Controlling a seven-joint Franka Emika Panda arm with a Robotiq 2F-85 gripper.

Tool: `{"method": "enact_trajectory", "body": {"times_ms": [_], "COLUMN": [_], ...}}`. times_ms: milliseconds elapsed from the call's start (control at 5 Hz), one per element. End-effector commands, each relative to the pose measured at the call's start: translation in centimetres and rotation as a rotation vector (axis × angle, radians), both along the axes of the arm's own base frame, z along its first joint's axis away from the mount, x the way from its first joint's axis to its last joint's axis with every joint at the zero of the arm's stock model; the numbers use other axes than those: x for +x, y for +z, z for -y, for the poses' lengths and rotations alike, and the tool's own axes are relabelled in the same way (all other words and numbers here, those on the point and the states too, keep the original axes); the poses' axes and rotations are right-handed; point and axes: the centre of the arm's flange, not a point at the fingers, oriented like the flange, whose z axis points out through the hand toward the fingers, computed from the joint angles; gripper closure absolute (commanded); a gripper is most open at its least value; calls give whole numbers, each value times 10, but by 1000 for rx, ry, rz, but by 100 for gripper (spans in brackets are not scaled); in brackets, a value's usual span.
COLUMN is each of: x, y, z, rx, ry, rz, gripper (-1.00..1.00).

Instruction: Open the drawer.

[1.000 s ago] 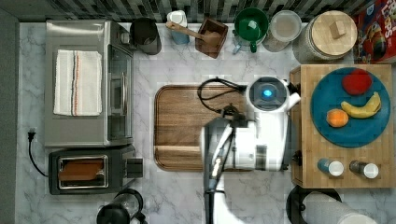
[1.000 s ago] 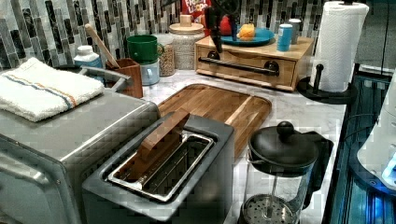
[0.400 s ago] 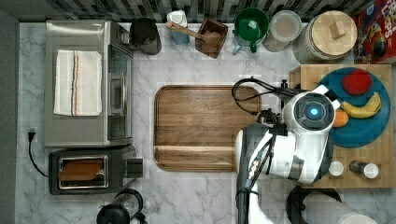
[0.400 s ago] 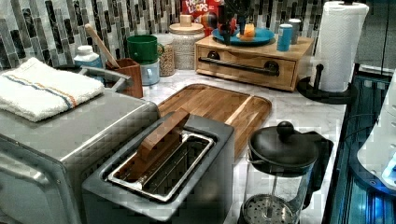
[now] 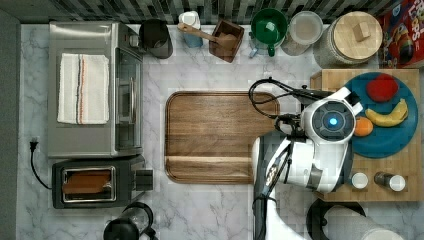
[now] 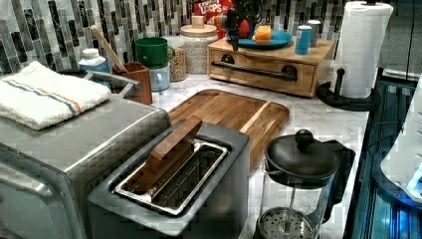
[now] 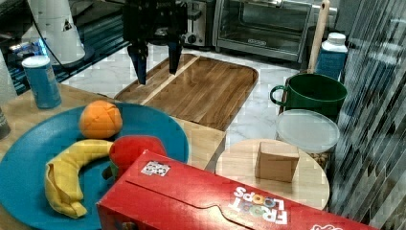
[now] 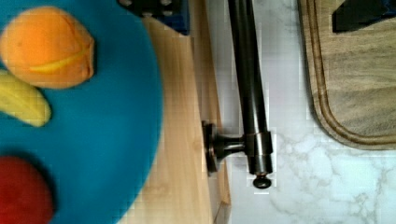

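Observation:
The drawer (image 6: 259, 82) is a pale wood front in a matching cabinet (image 5: 372, 167), and it sits flush and closed. Its long black bar handle (image 6: 254, 71) runs across the front. My gripper (image 7: 157, 61) hangs open above the cabinet's front edge, with its dark fingers (image 7: 140, 67) pointing down. In the wrist view the handle (image 8: 250, 88) lies below the gripper (image 8: 259, 14), between the two spread fingers, and nothing is held. In the top view the arm's wrist (image 5: 330, 122) covers the handle.
A blue plate (image 5: 395, 145) with an orange (image 5: 363, 126), a banana and a red fruit lies on the cabinet top, beside two shakers. A brown wooden tray (image 5: 215, 135) lies in front of the drawer. A paper towel roll (image 6: 361, 50) stands beside the cabinet.
The arm has swung from over the brown tray to the top view's right, ending over the cabinet's front edge. Over the last 0.4 s it has hardly shifted.

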Motion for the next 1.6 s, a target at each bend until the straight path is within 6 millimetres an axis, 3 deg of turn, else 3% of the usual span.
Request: {"method": "enact_trajectory", "body": {"times_ms": [200, 400, 1000, 1200, 1400, 1600], "x": [12, 9, 13, 11, 13, 21], "y": [-39, -57, -95, -89, -74, -75], "z": [-26, -17, -19, -22, -39, -59], "rx": [-26, -33, -36, -32, -18, 23], "ry": [108, 110, 42, 59, 76, 105], "rz": [8, 32, -10, -52, -75, -51], "gripper": [-100, -100, -100, -100, -100, -100]}}
